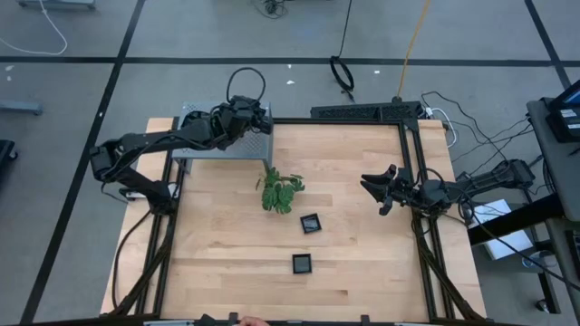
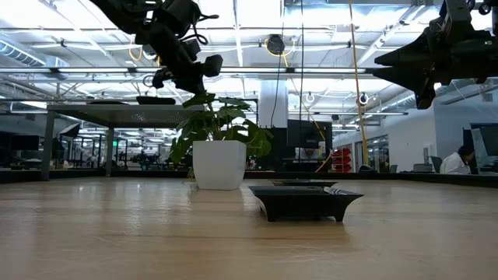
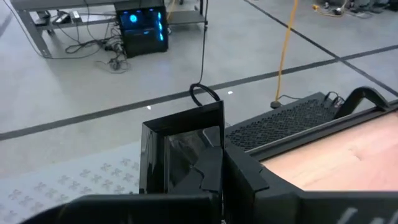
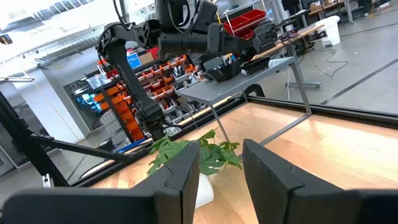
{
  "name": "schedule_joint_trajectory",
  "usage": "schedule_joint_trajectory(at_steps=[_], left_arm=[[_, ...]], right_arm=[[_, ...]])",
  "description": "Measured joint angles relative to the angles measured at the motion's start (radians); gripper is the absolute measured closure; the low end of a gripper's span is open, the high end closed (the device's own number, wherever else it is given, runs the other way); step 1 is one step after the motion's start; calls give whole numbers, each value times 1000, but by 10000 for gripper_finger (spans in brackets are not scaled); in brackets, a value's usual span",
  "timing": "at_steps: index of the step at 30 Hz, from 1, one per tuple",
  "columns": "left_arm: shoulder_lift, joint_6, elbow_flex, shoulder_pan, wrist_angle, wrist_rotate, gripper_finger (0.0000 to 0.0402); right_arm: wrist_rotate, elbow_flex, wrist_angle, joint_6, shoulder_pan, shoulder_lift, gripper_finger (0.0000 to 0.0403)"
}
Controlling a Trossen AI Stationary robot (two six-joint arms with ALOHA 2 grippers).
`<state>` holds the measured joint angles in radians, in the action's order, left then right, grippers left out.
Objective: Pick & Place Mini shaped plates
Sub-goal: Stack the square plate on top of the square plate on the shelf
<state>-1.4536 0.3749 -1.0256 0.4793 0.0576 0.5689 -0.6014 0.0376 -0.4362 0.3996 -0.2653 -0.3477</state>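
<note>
1. The left tool [image 1: 260, 116] hung above the grey metal box [image 1: 213, 145] at the far left corner of the bench [image 1: 362, 272]. Its fingers were pressed onto a small black plate [image 3: 186, 149], which the left wrist view showed standing nearly upright between them.

2. That position suggested the plate was being carried to the box as its drop-off point; the plate was clear of the box surface and not yet released.

3. The right tool [image 1: 373, 190] waited above the right side of the bench with its fingers [image 4: 180, 177] spread and nothing between them. It stood well apart from both loose plates, probably to keep out of the left arm's way.

4. Two more plates lay flat on the bench: one [image 1: 311, 224] near the middle, just beside the potted plant [image 1: 280, 192], the other [image 1: 302, 263] nearer the front edge.

5. The plant stood between the box and the loose plates, so any reach for the middle plate would likely need to avoid its leaves.
</note>
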Motion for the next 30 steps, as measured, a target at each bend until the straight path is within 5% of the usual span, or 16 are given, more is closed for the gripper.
schedule_joint_trajectory(at_steps=[15,30], left_arm=[[0,21,0,5,47,-23,396],[0,-171,0,5,35,-19,391]], right_arm=[[0,0,0,0,0,0,293],[0,0,0,0,0,0,293]])
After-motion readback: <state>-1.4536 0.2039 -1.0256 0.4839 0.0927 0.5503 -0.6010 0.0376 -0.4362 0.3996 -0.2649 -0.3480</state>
